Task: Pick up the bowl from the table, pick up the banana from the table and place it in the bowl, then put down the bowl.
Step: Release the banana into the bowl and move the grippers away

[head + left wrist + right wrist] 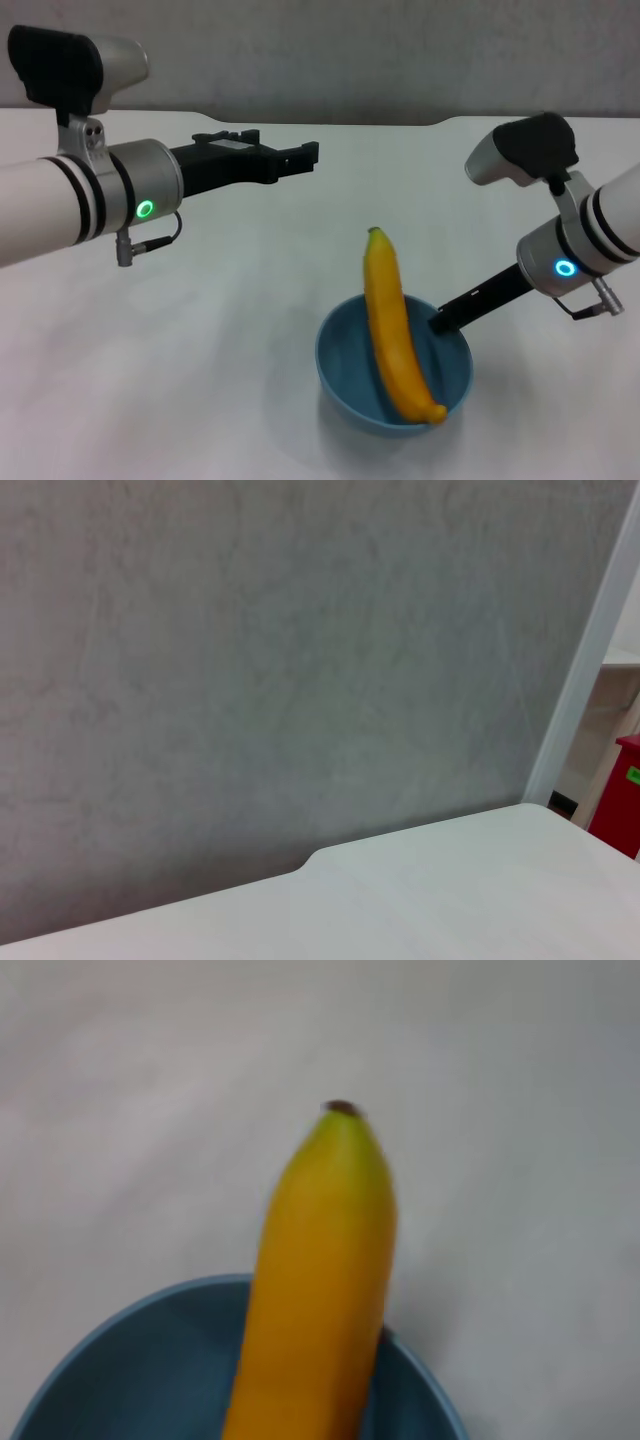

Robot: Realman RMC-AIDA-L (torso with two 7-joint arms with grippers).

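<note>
A light-blue bowl [345, 375] sits low at the near middle of the white table [200, 330]. A yellow-orange banana [385, 320] lies in it, its lower end on the near rim and its stem end sticking up past the far rim. My right gripper [440, 320] reaches in from the right and is shut on the bowl's right rim, just to the right of the banana. The right wrist view looks along the banana [320, 1290] over the bowl [130, 1360]. Whether the bowl touches the table I cannot tell. My left gripper [305, 155] hangs high over the far left of the table, holding nothing.
The table's far edge has a shallow notch [330, 122] in front of a grey wall. The left wrist view shows that wall, the table edge [450, 890] and a red object [620, 790] off to one side.
</note>
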